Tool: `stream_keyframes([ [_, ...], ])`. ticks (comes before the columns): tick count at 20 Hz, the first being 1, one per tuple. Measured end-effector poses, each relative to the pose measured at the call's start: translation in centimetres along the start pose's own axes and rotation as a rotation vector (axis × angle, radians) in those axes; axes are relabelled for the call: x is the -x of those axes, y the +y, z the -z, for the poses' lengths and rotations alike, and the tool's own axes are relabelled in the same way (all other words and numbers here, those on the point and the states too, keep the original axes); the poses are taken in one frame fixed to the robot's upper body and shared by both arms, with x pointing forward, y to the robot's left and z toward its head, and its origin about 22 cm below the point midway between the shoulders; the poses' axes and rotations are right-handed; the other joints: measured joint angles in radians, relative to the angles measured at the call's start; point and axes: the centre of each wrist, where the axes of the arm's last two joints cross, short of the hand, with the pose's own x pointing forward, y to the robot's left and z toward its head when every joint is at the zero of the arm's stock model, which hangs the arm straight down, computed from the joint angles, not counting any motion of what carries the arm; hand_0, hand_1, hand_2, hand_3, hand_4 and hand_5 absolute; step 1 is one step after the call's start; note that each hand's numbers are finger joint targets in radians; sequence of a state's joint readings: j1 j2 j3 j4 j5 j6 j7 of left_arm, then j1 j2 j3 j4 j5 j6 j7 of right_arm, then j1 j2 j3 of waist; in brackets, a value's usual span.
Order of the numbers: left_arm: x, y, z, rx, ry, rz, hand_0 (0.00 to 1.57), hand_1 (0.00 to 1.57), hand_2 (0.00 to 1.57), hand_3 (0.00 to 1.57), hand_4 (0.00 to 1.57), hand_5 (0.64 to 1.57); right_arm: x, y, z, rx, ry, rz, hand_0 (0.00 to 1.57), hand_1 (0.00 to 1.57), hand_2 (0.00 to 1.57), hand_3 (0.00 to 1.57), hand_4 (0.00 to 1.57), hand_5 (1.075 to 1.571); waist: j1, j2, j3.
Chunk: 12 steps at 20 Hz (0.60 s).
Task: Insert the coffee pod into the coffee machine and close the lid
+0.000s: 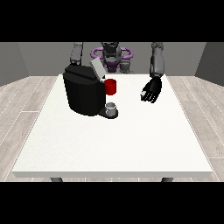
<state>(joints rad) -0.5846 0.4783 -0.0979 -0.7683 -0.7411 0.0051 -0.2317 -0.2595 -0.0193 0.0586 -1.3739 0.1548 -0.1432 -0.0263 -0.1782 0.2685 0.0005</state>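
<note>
The big white table (109, 153) fills most of the view. Its near part is bare white top, and two dark legs peek out under its front edge. Around it lies a floor of pale grey wood planks (26, 105).

Farther back, on the view's left half of the table, stands a big black boxy coffee machine (83, 94). At its foot, on a little dark shelf that sticks out toward the view's right, sits a small grey cup (112, 108). Just above that cup, touching the machine's side near the top, is a small red round thing (111, 86). It is the machine's pod holder. On top of the machine, a flat grey lid (96, 68) is tipped up and leans back, so the machine is open.

The hand at the view's right (151, 91) is black. It hangs over the table, well apart from the machine and the red thing. Its fingers are loose and a little bent, pointing down toward the table, and they hold a small white thing, likely the coffee pod.

The hand at the view's left is hidden behind the machine. Only its grey arm (77, 53) shows above the machine's top, so I cannot tell how that hand is.

At the far edge of the table stands the robot's dark body (111, 57), with purple rings by its shoulders.
</note>
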Motion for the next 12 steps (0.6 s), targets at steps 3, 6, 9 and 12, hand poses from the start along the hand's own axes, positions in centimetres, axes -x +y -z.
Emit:
stream_keyframes([
  [3, 0.0, -0.5, 0.2, 0.059, 0.021, 0.038, 0.73, 0.73, 0.96, 0.85, 0.39, 1.571, 0.7, 0.1, -0.2, -0.004, 0.021, 0.002, 0.0, 0.0, 0.0, 0.0, 0.0, 1.571, -0.002, -0.015, 0.0008],
  [6, -0.2, -0.9, 0.6, 0.101, 0.018, 0.057, 0.87, 0.87, 1.02, 0.92, 0.41, 1.571, 1.2, -0.2, -0.2, 0.013, 0.05, 0.006, 0.0, 0.0, 0.0, 0.0, 0.0, 1.571, 0.005, -0.032, 0.0007],
  [9, 0.2, -0.6, 0.8, 0.096, 0.015, 0.06, 1.12, 1.12, 1.2, 1.09, 0.39, 1.571, 1.1, -0.3, -0.2, 0.029, 0.053, -0.036, 0.0, 0.0, 0.0, 0.0, 0.0, 1.571, 0.003, -0.027, 0.001],
  [12, -0.1, -0.5, 1.2, 0.096, -0.004, 0.063, 1.28, 1.28, 1.31, 1.24, 0.5, 1.571, 1.5, -0.1, -0.3, 0.036, 0.081, -0.053, 0.0, 0.0, 0.0, 0.0, 0.0, 1.571, 0.008, -0.041, 0.0004],
])
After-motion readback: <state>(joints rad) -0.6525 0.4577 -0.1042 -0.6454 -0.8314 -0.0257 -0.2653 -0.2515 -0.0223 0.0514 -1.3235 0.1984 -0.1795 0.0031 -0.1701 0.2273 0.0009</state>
